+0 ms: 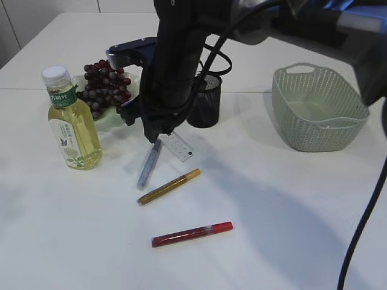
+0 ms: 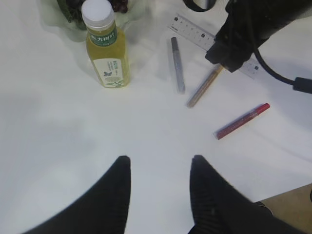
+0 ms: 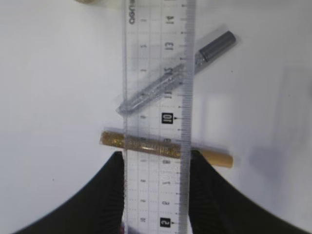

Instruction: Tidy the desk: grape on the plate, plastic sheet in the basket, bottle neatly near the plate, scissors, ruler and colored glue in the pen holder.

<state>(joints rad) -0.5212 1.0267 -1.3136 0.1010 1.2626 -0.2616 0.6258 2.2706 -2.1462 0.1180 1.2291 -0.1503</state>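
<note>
My right gripper (image 3: 156, 156) is shut on the clear ruler (image 3: 156, 73), its jaws pressing both long edges. Seen through the ruler, a silver glue stick (image 3: 214, 46) and a gold one (image 3: 214, 157) lie on the table. In the exterior view that gripper (image 1: 158, 132) hangs left of the black pen holder (image 1: 205, 99), with the ruler's end (image 1: 179, 147) sticking out. A red glue stick (image 1: 192, 234) lies nearer the front. Grapes (image 1: 104, 87) rest on the pale plate (image 1: 115, 121), and the bottle (image 1: 71, 121) stands upright beside it. My left gripper (image 2: 160, 163) is open over bare table. Scissors and plastic sheet are out of view.
A green mesh basket (image 1: 317, 109) stands at the right. The right arm and its cables cross the upper middle of the exterior view and hide part of the pen holder. A table seam runs behind the plate.
</note>
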